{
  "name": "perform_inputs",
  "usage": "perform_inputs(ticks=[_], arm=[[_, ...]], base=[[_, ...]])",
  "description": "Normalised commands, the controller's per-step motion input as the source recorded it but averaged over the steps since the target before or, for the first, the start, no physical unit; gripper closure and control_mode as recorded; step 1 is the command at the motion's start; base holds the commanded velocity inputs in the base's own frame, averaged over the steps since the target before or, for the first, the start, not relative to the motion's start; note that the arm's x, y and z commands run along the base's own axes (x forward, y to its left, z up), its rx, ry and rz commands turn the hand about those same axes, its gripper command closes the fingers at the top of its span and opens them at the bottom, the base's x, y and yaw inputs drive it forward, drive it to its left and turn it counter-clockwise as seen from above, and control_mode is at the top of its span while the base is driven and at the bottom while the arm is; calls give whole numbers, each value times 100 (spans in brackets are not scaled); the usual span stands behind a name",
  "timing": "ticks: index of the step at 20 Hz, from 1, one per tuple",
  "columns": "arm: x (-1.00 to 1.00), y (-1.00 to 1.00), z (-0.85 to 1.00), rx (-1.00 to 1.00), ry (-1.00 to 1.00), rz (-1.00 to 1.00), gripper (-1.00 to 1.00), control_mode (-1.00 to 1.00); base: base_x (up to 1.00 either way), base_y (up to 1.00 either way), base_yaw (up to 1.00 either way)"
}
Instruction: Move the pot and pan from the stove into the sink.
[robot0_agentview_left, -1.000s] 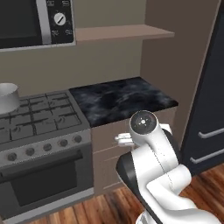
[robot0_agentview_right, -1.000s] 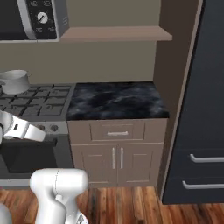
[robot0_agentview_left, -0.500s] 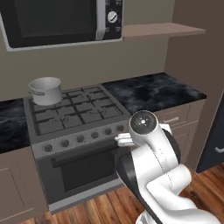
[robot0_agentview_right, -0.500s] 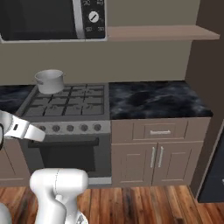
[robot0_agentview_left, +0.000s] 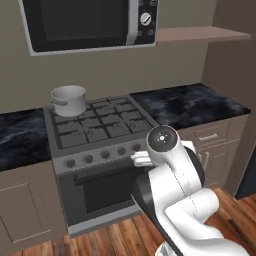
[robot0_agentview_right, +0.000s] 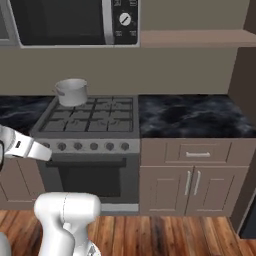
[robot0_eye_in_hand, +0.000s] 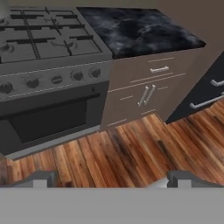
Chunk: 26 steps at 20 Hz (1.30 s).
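Observation:
The steel pot (robot0_agentview_left: 69, 100) (robot0_agentview_right: 71, 92) stands upright on the back left burner of the stove (robot0_agentview_left: 100, 157) (robot0_agentview_right: 85, 146) (robot0_eye_in_hand: 48, 78). The pan and the sink are out of view. In the hand view my gripper (robot0_eye_in_hand: 112, 179) is open, its two dark fingertips wide apart with nothing between them. It hangs higher than the stove top, out in front of the stove, and looks down over the wooden floor, well short of the pot. The white arm rises in front of the range in the left base view.
A microwave (robot0_agentview_left: 85, 22) (robot0_agentview_right: 65, 20) hangs over the stove. Black marbled counter (robot0_agentview_left: 192, 105) (robot0_agentview_right: 192, 115) (robot0_eye_in_hand: 135, 30) lies right of it over brown cabinets (robot0_agentview_right: 190, 180). A shelf (robot0_agentview_left: 200, 34) runs above. A dark tall unit (robot0_eye_in_hand: 210, 87) stands far right.
The whole picture has slid, so the camera has moved: the stove and pot have come from the left edge toward the middle. The gripper has stayed open.

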Motion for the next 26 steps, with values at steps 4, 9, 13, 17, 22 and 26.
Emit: perform_inputs(ticks=[4,9,13,17,22,26], arm=[[0,0,0,0,0,0,-100,100],[0,0,0,0,0,0,-100,100],[0,0,0,0,0,0,-100,100],[0,0,0,0,0,0,-100,100],[0,0,0,0,0,0,-100,100],[0,0,0,0,0,0,-100,100]], base=[[0,0,32],[0,0,11],[42,5,0],[75,19,0],[74,23,0],[69,25,0]])
